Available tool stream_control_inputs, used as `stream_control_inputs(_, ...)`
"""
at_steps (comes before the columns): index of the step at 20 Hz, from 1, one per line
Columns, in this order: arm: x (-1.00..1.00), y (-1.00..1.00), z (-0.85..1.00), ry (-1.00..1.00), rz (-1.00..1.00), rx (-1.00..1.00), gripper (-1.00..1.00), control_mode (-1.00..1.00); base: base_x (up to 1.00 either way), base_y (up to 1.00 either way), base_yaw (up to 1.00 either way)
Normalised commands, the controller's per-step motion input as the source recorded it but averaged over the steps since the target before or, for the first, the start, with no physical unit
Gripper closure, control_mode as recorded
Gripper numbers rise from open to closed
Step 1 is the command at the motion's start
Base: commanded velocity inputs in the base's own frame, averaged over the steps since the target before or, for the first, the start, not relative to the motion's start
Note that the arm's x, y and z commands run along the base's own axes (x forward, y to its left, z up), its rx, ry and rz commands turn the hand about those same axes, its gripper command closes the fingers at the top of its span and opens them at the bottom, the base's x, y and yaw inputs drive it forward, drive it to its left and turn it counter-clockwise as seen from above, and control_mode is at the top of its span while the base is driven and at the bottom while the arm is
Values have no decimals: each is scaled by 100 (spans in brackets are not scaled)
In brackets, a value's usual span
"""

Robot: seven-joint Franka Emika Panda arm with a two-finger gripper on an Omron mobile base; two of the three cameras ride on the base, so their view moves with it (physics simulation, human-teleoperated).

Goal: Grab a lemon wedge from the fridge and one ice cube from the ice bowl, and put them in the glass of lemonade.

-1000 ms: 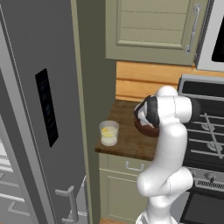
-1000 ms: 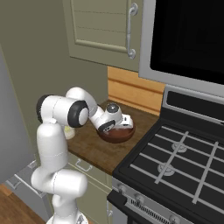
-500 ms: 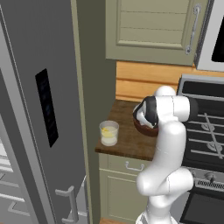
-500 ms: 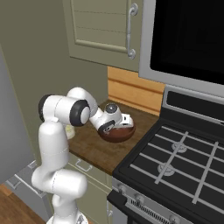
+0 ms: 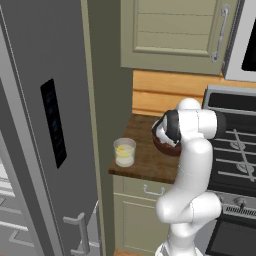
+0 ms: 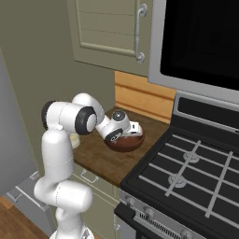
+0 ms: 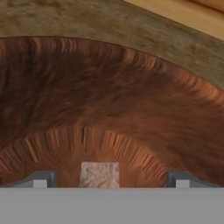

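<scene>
From the left base camera, you had the glass of lemonade (image 5: 124, 152) standing on the wooden counter (image 5: 145, 162), near its front edge and just beside the grey fridge (image 5: 45, 125). A small yellow bit, the lemon wedge (image 5: 120, 148), sat at the surface of the drink. Further back on the counter from the glass was the brown ice bowl (image 5: 165, 145), with your arm's wrist bent down over it and covering most of it. The stove (image 5: 232, 155) stood on the far side of the bowl from the glass.

From the right base camera, you had the gripper (image 6: 136, 131) lowered into the ice bowl (image 6: 124, 142), right at its rim, between the glass side of the counter (image 6: 102, 161) and the stove (image 6: 186, 170). The glass itself was mostly hidden behind your arm.

From the hand camera, you looked straight into the wooden bowl (image 7: 109, 100). Your two fingertips (image 7: 40, 179) stood wide apart, and one pale ice cube (image 7: 99, 175) lay on the bowl's floor between them, touched by neither.
</scene>
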Motion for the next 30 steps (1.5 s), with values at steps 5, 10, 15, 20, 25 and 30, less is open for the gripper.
stream_control_inputs(5,-1,0,-32,0,0,0,100,-100,0,0,0)
stream_control_inputs(10,-10,0,-34,0,0,0,100,-100,0,0,0)
stream_control_inputs(15,-9,0,-30,0,0,0,100,-100,0,0,0)
stream_control_inputs(20,0,0,-15,0,0,0,100,-100,0,0,0)
stream_control_inputs(25,0,0,0,0,0,0,100,-100,0,0,0)
stream_control_inputs(30,-26,0,23,-9,0,0,100,-100,0,0,0)
